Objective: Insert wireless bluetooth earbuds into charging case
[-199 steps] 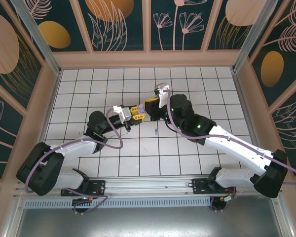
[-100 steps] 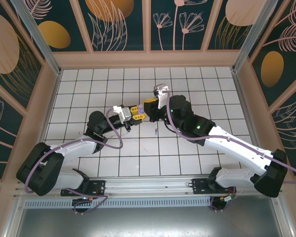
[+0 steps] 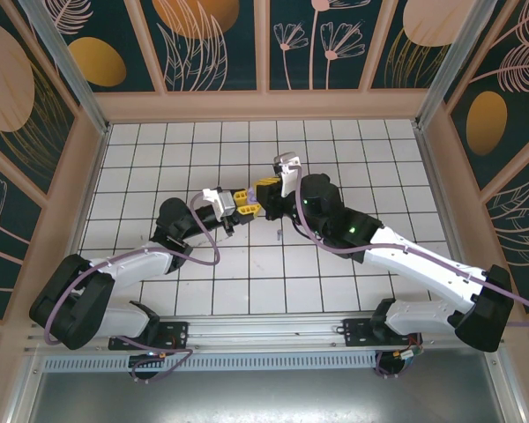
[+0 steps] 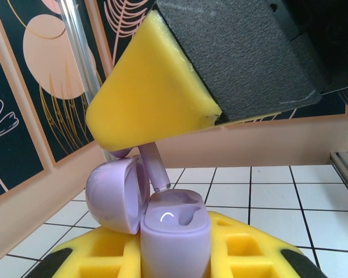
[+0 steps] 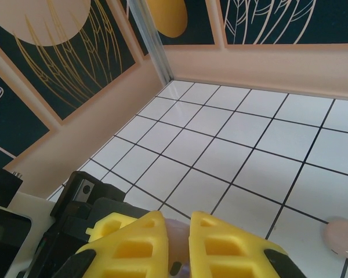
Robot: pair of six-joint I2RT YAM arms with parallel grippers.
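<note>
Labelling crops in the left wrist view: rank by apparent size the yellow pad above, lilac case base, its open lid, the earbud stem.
1. yellow pad, perhaps inflated by nearness
2. case base and lid look alike
3. earbud stem, smallest

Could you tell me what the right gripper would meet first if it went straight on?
Probably the open charging case, just below the earbud in the right gripper; depth is unclear.

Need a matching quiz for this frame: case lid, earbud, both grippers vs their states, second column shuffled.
1. case lid
2. earbud
3. left gripper
4. right gripper

A. shut on the earbud
B. swung open to the side
C. shut on the case
D. stem pointing down at the case

Pairs: 1-B, 2-D, 3-C, 4-A
</note>
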